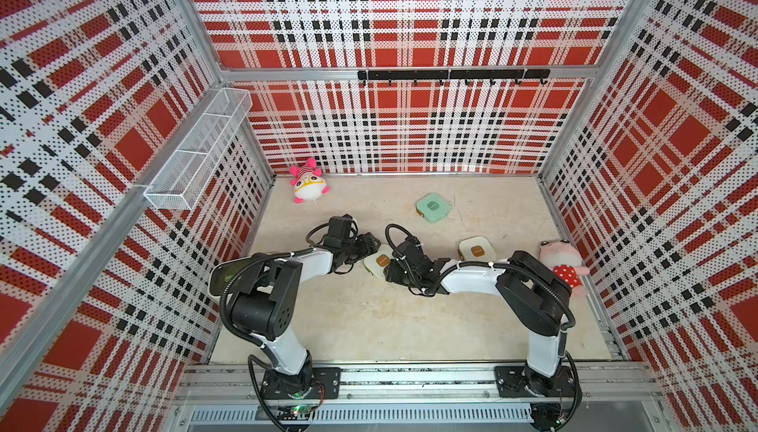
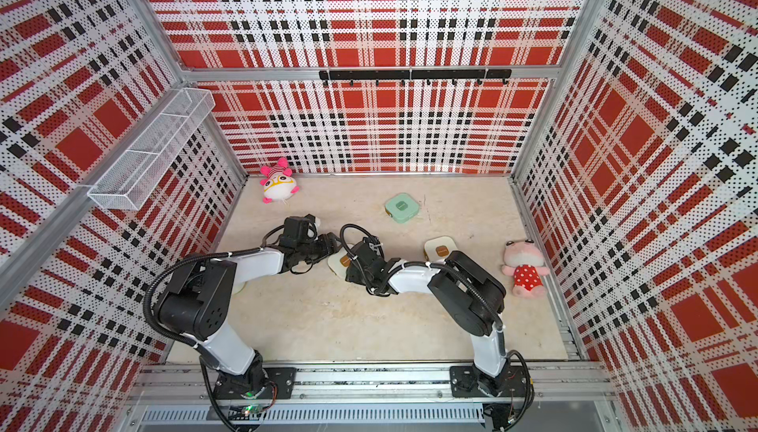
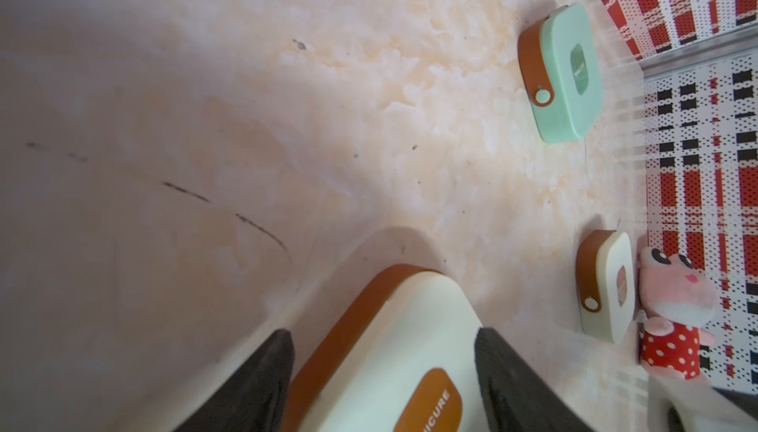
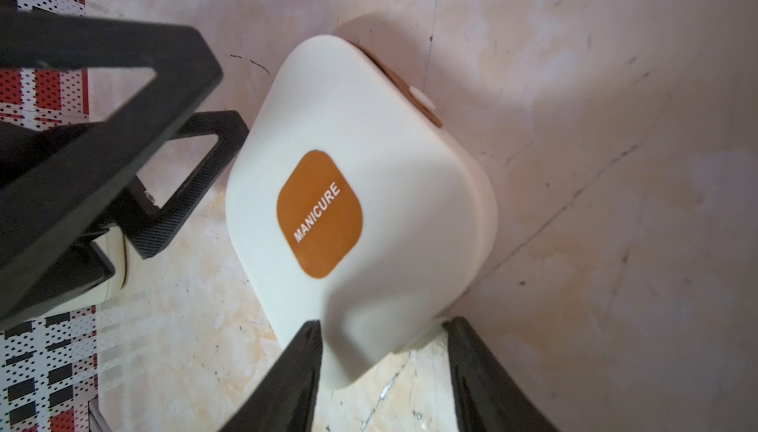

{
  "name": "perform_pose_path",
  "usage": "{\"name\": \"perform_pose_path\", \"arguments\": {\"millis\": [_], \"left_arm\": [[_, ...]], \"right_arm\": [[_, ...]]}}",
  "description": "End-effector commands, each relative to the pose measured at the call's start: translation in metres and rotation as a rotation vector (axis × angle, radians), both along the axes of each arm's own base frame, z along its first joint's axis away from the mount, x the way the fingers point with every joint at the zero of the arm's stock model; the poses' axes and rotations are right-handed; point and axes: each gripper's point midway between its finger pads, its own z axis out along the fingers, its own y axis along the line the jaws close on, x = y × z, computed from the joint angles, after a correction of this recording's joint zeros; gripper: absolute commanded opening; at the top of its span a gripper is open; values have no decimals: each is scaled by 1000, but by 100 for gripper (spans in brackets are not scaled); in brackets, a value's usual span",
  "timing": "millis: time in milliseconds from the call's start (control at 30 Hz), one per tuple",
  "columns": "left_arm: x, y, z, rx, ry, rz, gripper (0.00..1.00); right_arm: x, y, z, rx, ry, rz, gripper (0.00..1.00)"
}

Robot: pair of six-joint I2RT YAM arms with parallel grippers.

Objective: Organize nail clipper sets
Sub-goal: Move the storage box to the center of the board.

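Three shut cases lie on the table. A cream case with a brown MANICURE label sits between both grippers. My left gripper is turned on its side and open. One of its fingers stands over the lid and the other low by the brown strap, with a gap showing. My right gripper has its fingertips against both sides of that case's near corner. The mint green case lies further back. A second cream case lies to the right.
A pink plush lies at the back left. A pink frog plush in a red dotted dress lies by the right wall, next to the second cream case. A wire basket hangs on the left wall, and a hook rail on the back wall.
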Motion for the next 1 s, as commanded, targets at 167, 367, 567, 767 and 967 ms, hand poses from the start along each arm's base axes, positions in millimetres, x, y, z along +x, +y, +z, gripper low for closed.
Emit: {"name": "perform_pose_path", "arguments": {"millis": [167, 367, 567, 767, 967], "left_arm": [[-3, -24, -1, -26, -11, -100, 72], [-16, -28, -10, -4, 23, -120, 71], [-28, -28, -16, -21, 57, -117, 70], [-39, -32, -20, -49, 80, -114, 70], [-50, -41, -22, -60, 92, -121, 70]], "right_arm": [[7, 6, 4, 35, -13, -3, 53], [9, 7, 9, 53, -21, -2, 54], [8, 8, 7, 68, -15, 1, 54], [8, 9, 11, 117, -14, -6, 54], [10, 9, 22, 182, -25, -18, 54]]}}
